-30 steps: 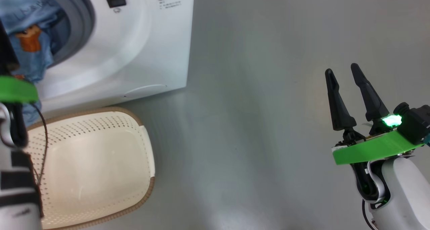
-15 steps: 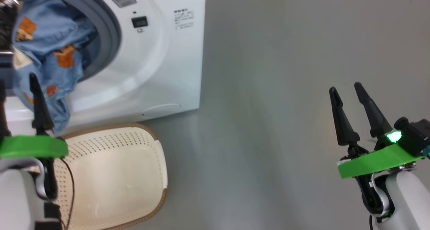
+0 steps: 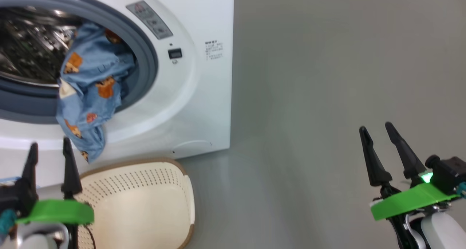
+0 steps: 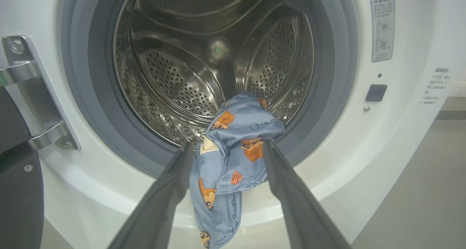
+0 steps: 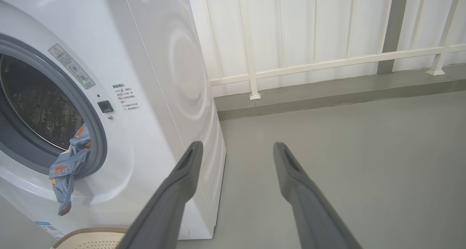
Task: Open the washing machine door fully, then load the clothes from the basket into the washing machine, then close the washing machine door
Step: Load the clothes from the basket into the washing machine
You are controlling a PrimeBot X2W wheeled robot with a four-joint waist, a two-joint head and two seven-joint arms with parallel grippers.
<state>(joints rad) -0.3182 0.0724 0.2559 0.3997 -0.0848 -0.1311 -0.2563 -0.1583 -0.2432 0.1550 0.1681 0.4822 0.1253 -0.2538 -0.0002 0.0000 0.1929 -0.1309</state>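
The head camera has tipped upward, and the left gripper [image 3: 50, 144] has drawn back from the drum mouth. It now stands at the lower left over the basket [image 3: 184, 190], fingers pointing up and spread, holding nothing. In the left wrist view its fingers frame the clothes [image 3: 91, 92] without touching them. The right gripper [image 3: 375, 127] hangs well apart over bare floor [image 3: 327, 78], fingers likewise spread and empty.

There is one washing machine [image 3: 204, 96], one basket and one bunch of blue clothes. The bunch lies over the grey seal [image 3: 147, 59], partly in the steel drum [image 4: 174, 81], its tail hanging down the white front above the basket. The door [image 4: 16, 194] stands open beside its metal hinge [image 4: 36, 96].

A grey sticker [image 4: 381, 23] bears a red warning triangle. The small print [image 3: 211, 50] is too small to read.
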